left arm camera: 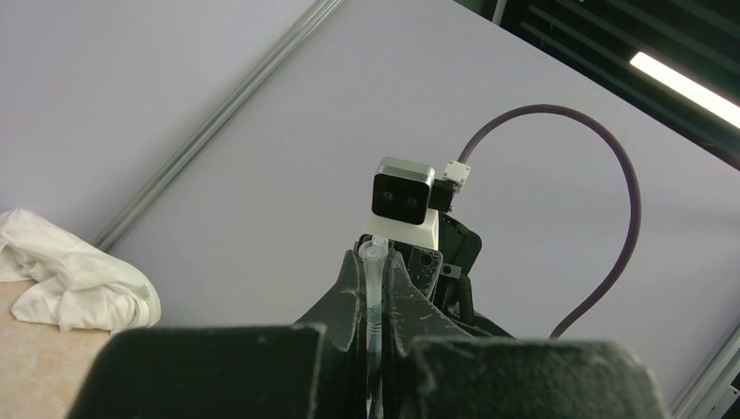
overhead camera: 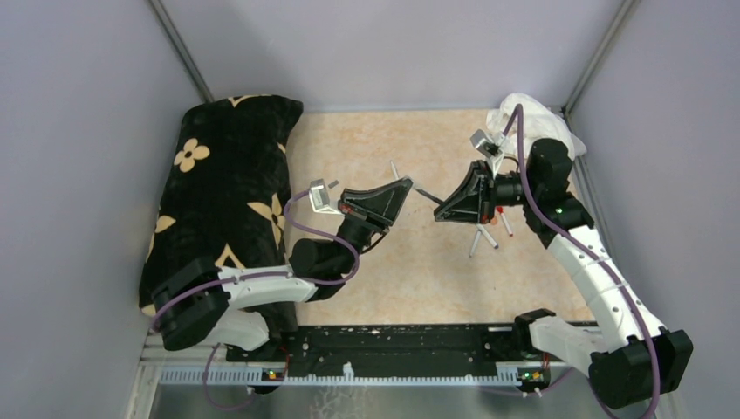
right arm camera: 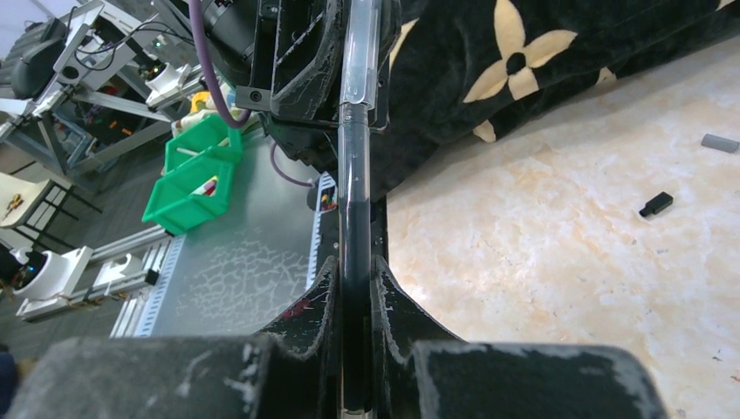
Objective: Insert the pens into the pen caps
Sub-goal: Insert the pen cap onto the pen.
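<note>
Left gripper (left arm camera: 373,260): I see its 2 fingers pressed together on a clear cap (left arm camera: 373,288), which stands out beyond the fingertips towards the other arm.
Right gripper (right arm camera: 353,266): clamped on a dark pen (right arm camera: 353,201), with the barrel running straight out between the pads.
Pen and cap: in my right wrist view the dark pen's far end meets the clear cap end to end, in 1 line. I cannot tell how far it sits inside.
Position: from above, both grippers face each other over the middle of the table (overhead camera: 366,140), raised off it, with the pen bridging the short gap between them.
Loose pens (overhead camera: 478,241): at least 2 lie on the table just under the right arm, near each other.
Loose caps: a grey cap (right arm camera: 720,142) and a black cap (right arm camera: 656,204) lie apart on the table.
Cushion (overhead camera: 227,192): black with tan flowers, along the left side.
White cloth (overhead camera: 532,118): bunched in the far right corner.
</note>
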Controlling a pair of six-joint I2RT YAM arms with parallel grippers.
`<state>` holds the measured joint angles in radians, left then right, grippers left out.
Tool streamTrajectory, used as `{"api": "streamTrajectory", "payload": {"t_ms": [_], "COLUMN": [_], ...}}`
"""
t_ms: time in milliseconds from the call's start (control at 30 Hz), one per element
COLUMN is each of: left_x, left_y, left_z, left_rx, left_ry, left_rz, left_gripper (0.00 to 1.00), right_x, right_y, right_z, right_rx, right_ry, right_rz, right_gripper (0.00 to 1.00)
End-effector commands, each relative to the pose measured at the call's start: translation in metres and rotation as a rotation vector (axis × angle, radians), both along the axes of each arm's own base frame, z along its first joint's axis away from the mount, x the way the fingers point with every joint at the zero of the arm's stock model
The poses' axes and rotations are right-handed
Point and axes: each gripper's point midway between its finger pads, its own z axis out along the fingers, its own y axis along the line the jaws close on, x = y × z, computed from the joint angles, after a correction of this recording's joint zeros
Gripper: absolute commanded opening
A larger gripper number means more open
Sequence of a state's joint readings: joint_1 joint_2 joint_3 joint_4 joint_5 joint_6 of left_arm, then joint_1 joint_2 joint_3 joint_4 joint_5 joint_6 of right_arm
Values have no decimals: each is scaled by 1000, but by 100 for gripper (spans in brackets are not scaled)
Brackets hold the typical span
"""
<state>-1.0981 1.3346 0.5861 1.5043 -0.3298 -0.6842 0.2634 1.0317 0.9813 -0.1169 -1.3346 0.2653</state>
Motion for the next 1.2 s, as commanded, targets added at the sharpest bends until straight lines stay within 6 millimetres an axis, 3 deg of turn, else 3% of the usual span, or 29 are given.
{"api": "streamTrajectory", "payload": {"t_ms": [0,433,1167], "left_x": [-3,-1,2], "left_y": [-1,2,19], "left_z": [3,17,19], "left_rx": [-14,-81,-141], "left_ry": [-19,-31,-10], "left_rz": [9,17,-2], "left_gripper": [0,0,0], "right_x": [3,1,-13], "right_y": [-1,1,-1], "right_z": [23,24,28], "right_rx": [38,45,56], "right_ry": [-138,-167,-198], "right_rz": [-12,1,74], "right_gripper": [0,0,0]}}
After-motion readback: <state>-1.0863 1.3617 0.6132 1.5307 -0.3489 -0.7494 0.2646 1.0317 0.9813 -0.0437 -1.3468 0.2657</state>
